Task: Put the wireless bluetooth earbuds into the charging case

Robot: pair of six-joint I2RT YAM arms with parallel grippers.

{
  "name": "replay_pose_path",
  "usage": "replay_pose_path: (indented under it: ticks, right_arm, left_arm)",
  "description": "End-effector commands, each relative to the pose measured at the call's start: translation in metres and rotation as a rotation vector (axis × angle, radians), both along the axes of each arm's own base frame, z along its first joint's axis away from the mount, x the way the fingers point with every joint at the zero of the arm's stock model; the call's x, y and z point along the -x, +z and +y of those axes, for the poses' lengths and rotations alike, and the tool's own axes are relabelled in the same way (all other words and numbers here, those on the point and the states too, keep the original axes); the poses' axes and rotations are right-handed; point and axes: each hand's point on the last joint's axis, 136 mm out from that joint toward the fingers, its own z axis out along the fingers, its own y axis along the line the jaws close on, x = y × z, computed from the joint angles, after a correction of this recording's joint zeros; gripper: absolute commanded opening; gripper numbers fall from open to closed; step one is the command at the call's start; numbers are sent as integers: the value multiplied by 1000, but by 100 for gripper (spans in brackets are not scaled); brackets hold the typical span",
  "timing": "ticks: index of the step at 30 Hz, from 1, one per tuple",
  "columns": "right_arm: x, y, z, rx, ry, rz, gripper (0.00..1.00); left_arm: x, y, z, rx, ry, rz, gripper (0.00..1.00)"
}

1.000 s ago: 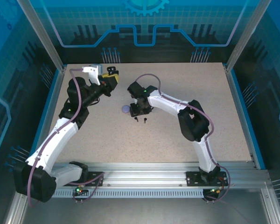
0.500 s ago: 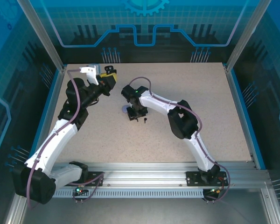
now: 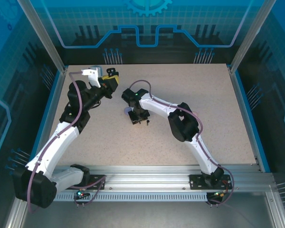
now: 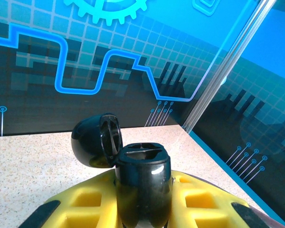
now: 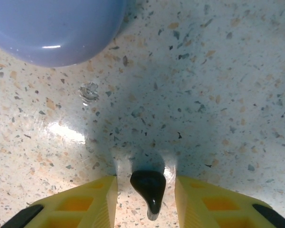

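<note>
The step in hand is, I judge, to pick up the black earbud [image 5: 149, 186] from the table [image 5: 218, 95]. In the right wrist view the right gripper [image 5: 146, 192] stands low over it, with its jaws spread and one yellow finger on each side. A narrow gap shows on both sides, so nothing is pinched yet. The earbud lies flat, its round head toward 12 o'clock and its thin stem toward 6 o'clock.

To do this well, the jaws should close slowly and evenly on the round head, because such a small and smooth piece can slip or jump out. The fingertips should be almost on the table surface before they close.

The lavender case [image 5: 52, 26] lies at 11 o'clock from the earbud, near but apart from it. It does not stand in the way of closing, though a lift toward that side could touch it.

In the top view the left gripper [image 3: 110, 80] is at 10 o'clock from the right gripper [image 3: 138, 118]. It is pressed on the black charging case [image 4: 142, 175], which it holds upright with the lid [image 4: 96, 140] open. The way between them looks free.
</note>
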Motion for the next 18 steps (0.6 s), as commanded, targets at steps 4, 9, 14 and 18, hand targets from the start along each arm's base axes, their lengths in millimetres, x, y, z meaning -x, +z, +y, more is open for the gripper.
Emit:
replay_pose_path:
  ticks: [4, 9, 14, 18]
  right_arm:
    - [3, -11, 0, 41, 4, 15, 36]
    - [-3, -12, -2, 26, -35, 20, 35]
    - [-5, -12, 0, 5, -69, 29, 34]
    - [-3, -14, -1, 8, -102, 39, 34]
  left_arm:
    - [1, 10, 7, 26, 28, -35, 0]
    - [-1, 8, 7, 28, 26, -33, 0]
    - [-2, 7, 6, 32, 26, -31, 0]
    - [-2, 5, 6, 33, 24, -29, 0]
